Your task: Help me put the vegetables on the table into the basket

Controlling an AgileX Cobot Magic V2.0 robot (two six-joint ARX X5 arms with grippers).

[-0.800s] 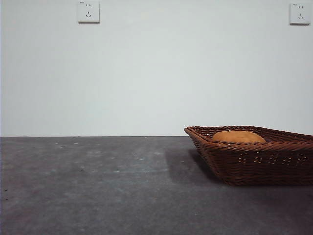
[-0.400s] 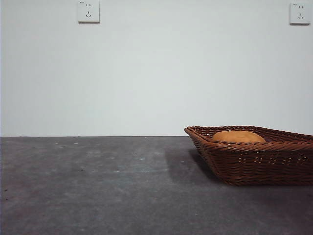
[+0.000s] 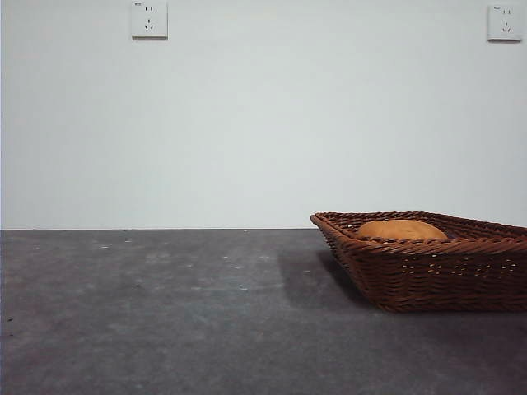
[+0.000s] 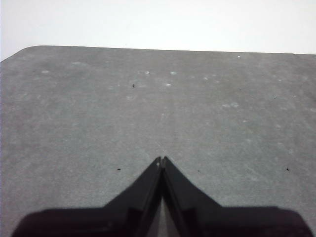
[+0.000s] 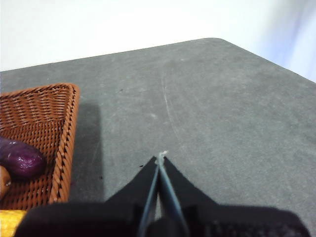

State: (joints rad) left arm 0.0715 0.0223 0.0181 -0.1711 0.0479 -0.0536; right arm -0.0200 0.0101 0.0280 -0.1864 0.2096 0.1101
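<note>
The brown wicker basket (image 3: 428, 263) stands on the grey table (image 3: 165, 313) at the right of the front view, with the brown potato (image 3: 402, 230) showing above its rim. In the right wrist view the basket (image 5: 44, 128) holds the purple eggplant (image 5: 19, 159), an edge of the potato (image 5: 3, 181) and a tip of the yellow corn (image 5: 11, 216). My right gripper (image 5: 160, 159) is shut and empty over bare table beside the basket. My left gripper (image 4: 161, 160) is shut and empty over bare table. Neither arm shows in the front view.
A white wall with two sockets (image 3: 149, 19) stands behind the table. The table's rounded far corners show in the left wrist view (image 4: 29, 49) and the right wrist view (image 5: 217, 42).
</note>
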